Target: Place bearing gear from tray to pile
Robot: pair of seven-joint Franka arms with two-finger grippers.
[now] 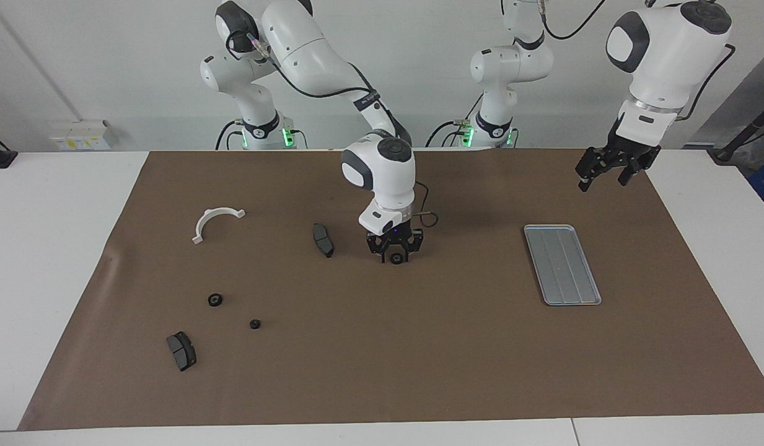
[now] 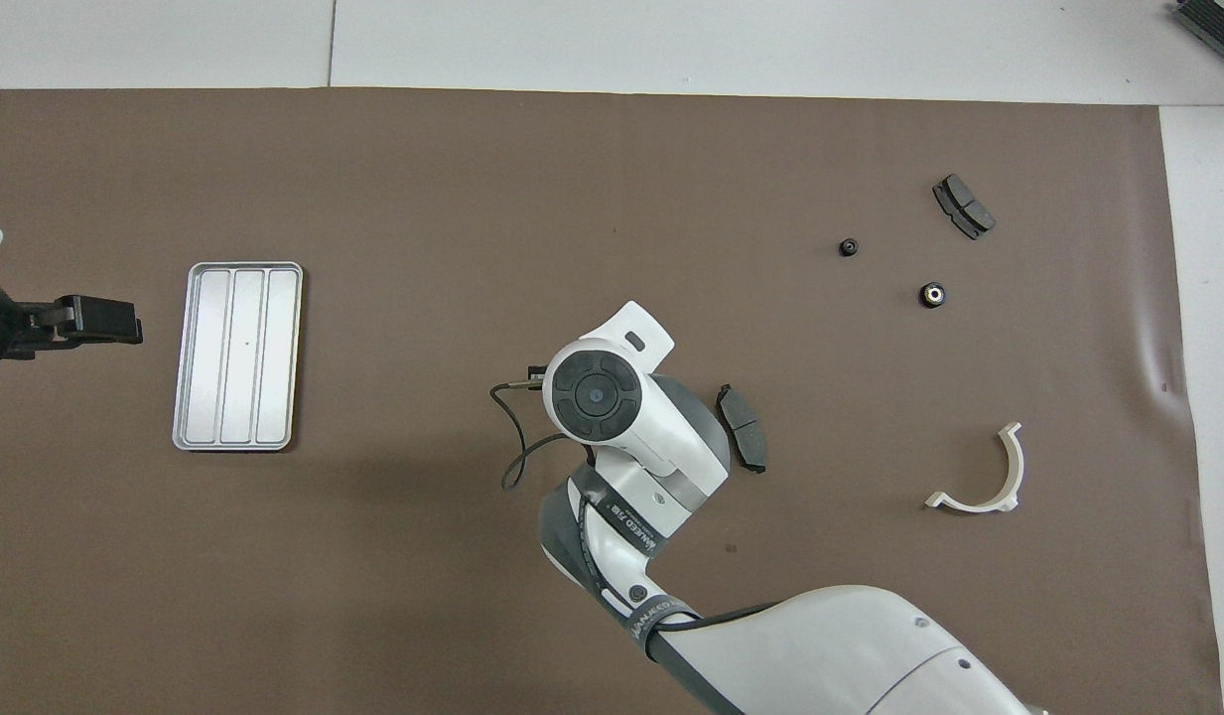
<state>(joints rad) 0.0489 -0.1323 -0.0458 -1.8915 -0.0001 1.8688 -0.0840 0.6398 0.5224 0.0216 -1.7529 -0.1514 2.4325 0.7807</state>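
A small black bearing gear [image 1: 396, 258] lies on the brown mat mid-table, off the tray. My right gripper [image 1: 395, 253] is down around it, pointing straight at the mat. In the overhead view the right wrist hides this gear. The silver ridged tray [image 1: 561, 263] [image 2: 237, 355] lies empty toward the left arm's end. My left gripper [image 1: 603, 179] [image 2: 125, 323] hangs open and empty in the air beside the tray. The pile is a loose scatter toward the right arm's end: a white half-ring bracket [image 1: 215, 222], two dark brake pads [image 1: 323, 240] [image 1: 181, 350] and two small black gears [image 1: 215, 300] [image 1: 254, 324].
The brown mat [image 1: 419, 359] covers most of the white table. A thin black cable [image 2: 512, 437] loops off the right wrist just above the mat. One brake pad [image 2: 743, 442] lies right beside the right wrist.
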